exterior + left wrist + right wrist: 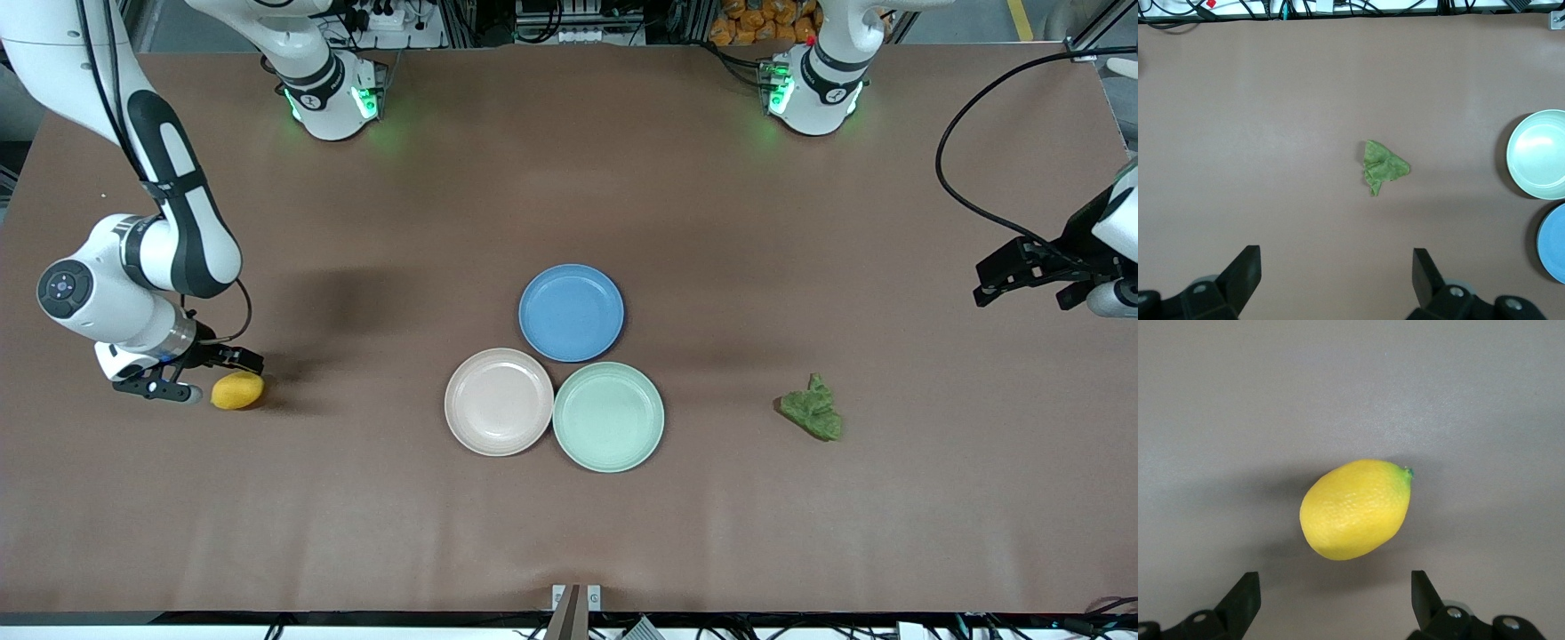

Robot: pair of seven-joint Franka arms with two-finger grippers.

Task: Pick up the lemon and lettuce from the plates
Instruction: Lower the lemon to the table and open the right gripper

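Three plates touched at the middle of the counter point(569, 533): blue plate point(571, 312), pink plate point(499, 401), green plate point(608, 416). The lemon point(237, 390) lay at lower left beside the right gripper point(191, 373), jaws apart. The lettuce point(813, 409) lay at lower right. The left gripper point(1022, 276), partly cut off at the edge, had jaws apart.

Dimpled glossy lemon point(1356, 509), matt table point(356, 498)

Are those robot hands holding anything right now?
No. Both are open: the right end effector sits beside the lemon lying on the table; the left end effector hangs far from the lettuce.
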